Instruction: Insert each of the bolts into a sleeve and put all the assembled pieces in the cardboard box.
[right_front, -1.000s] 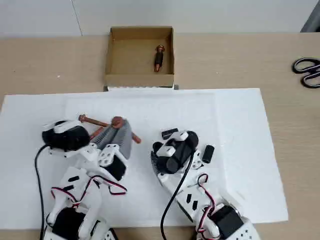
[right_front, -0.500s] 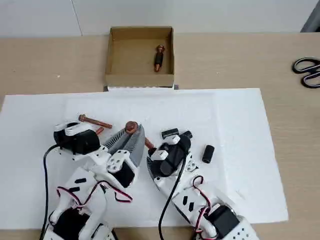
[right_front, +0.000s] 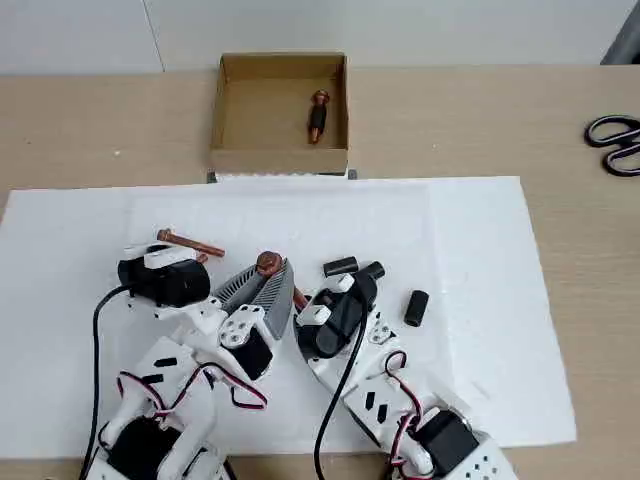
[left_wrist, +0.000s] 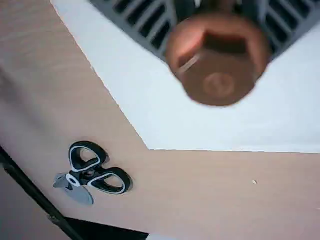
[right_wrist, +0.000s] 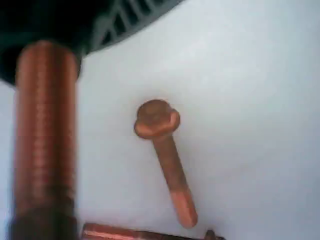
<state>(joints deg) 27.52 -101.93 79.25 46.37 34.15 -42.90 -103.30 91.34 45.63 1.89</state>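
Bolt: stiff smooth metal, light, likely slippery | left tool is clamped near its head, shank free for a sleeve, a sound hold | bolt sits well apart from cardboard box, on arms' side | right tool grip: cannot tell

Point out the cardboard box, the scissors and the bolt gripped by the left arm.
cardboard box (right_front: 278, 160), high view, on its front wall.
scissors (left_wrist: 94, 172), left wrist view, where the two handle loops meet.
gripped bolt (left_wrist: 217, 60), left wrist view, on its head.
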